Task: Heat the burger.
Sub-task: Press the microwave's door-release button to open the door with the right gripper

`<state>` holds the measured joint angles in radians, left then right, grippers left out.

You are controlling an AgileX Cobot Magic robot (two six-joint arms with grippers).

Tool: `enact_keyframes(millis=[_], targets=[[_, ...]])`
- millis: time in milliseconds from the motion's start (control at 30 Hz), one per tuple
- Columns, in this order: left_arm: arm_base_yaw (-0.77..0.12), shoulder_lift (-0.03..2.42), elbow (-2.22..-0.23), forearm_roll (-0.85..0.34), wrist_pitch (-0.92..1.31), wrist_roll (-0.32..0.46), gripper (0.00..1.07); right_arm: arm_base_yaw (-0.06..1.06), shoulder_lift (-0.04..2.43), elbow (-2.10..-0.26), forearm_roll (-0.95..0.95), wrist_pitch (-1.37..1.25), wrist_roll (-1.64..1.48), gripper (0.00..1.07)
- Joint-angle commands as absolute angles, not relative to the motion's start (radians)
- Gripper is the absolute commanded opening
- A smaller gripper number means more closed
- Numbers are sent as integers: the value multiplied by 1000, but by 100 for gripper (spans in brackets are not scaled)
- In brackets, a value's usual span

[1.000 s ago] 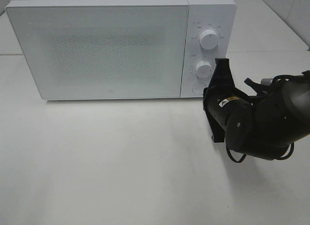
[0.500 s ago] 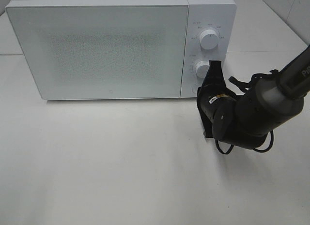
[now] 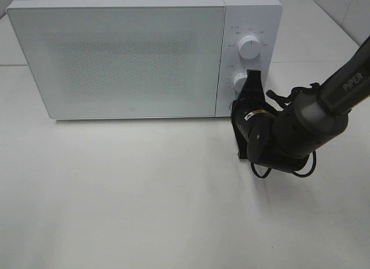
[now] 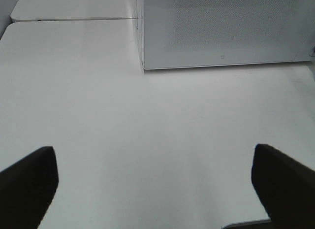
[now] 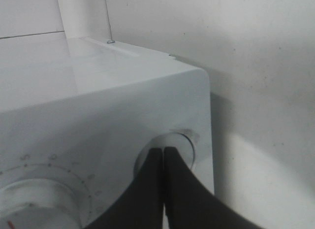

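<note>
Left tool (image 4: 155, 184): spread wide, empty, held over table (image 4: 147, 115).
Microwave (image 3: 115, 55): door shut.
Burger: not seen; whether inside cannot be told.
Right tool (image 5: 163, 152): clenched, tips at round button (image 5: 186, 146).
Progress: heating judged not yet started.

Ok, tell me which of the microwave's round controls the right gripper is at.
The flat round button, lowest of the three: the right gripper points its shut tips at it. The upper dial and lower dial are raised knobs, untouched.

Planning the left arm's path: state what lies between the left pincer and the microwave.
Nothing but bare white table between the open left pincer and the microwave, as the left wrist view shows.
</note>
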<state>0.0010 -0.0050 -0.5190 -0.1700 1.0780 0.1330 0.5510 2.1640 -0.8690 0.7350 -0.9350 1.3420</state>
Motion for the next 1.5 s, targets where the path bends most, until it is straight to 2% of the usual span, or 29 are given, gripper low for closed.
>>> enact_keyframes(millis=[33, 433, 833, 1167, 1500], targets=[[3, -21, -517, -172, 1071, 131, 101, 532, 2167, -889, 722, -970, 1343, 0], [3, -21, -517, -172, 1071, 131, 101, 523, 2170, -918, 695, -1060, 1423, 0], [3, -21, -517, -172, 1071, 131, 101, 512, 2242, -1026, 691, -1150, 1422, 0], [3, -21, -517, -172, 1071, 131, 100, 509, 2222, -1020, 688, -1104, 1378, 0], [3, -21, -517, -172, 1071, 131, 100, 577, 2155, -901, 717, -1021, 1376, 0]])
